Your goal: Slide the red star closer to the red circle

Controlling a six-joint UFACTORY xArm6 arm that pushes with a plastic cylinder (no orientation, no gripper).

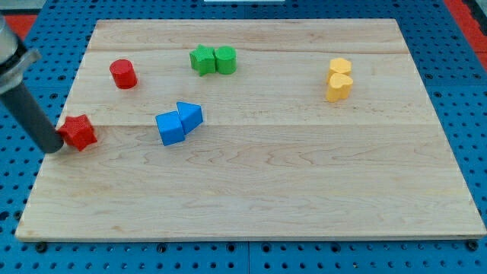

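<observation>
The red star (79,132) lies near the board's left edge, at mid height. The red circle (122,74) stands above it and a little to the right, nearer the view's top. My tip (53,147) is at the end of the dark rod that comes in from the view's upper left. It sits right against the star's left side, touching or nearly touching it.
A blue cube (170,127) and a blue triangle (189,115) sit together right of the star. A green star (202,59) and a green block (225,59) touch near the top. Two yellow blocks (339,79) stand at the upper right. The wooden board (251,190) lies on blue pegboard.
</observation>
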